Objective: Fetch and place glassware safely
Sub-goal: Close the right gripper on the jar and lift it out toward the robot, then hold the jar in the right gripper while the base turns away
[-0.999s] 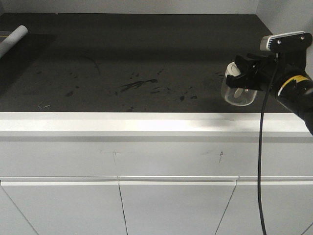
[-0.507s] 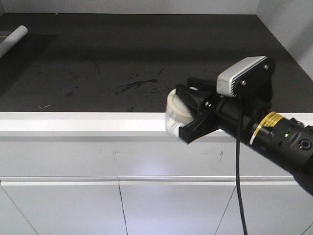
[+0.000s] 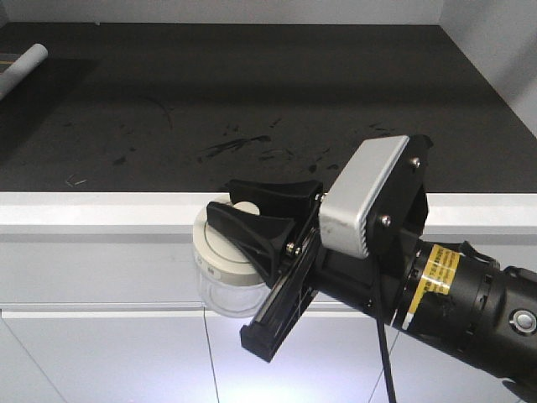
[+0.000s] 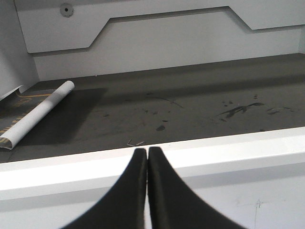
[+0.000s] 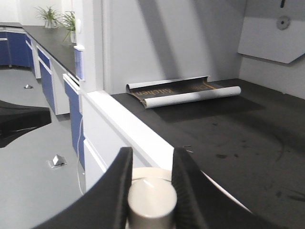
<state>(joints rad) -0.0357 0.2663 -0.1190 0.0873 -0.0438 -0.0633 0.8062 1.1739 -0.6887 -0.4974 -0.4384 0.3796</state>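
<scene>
Nearest, the right gripper (image 3: 239, 210) holds the glass jar (image 3: 225, 290) in the air just off the white front edge of the counter (image 3: 101, 210). Its jaws are closed on the cream lid (image 3: 211, 252), one on either side of the knob (image 5: 151, 199). The jar is probably light, slick and breakable, and looks safest gripped at the lid rim or squat body. The left gripper (image 4: 147, 160) has its jaws pressed together, empty. Farther back, a white tube (image 4: 40, 112) lies at the counter's left.

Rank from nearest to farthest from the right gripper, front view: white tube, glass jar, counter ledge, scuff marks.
1. glass jar, held in the right gripper
2. counter ledge, just behind
3. scuff marks, mid-worktop
4. white tube, far-left back
</scene>
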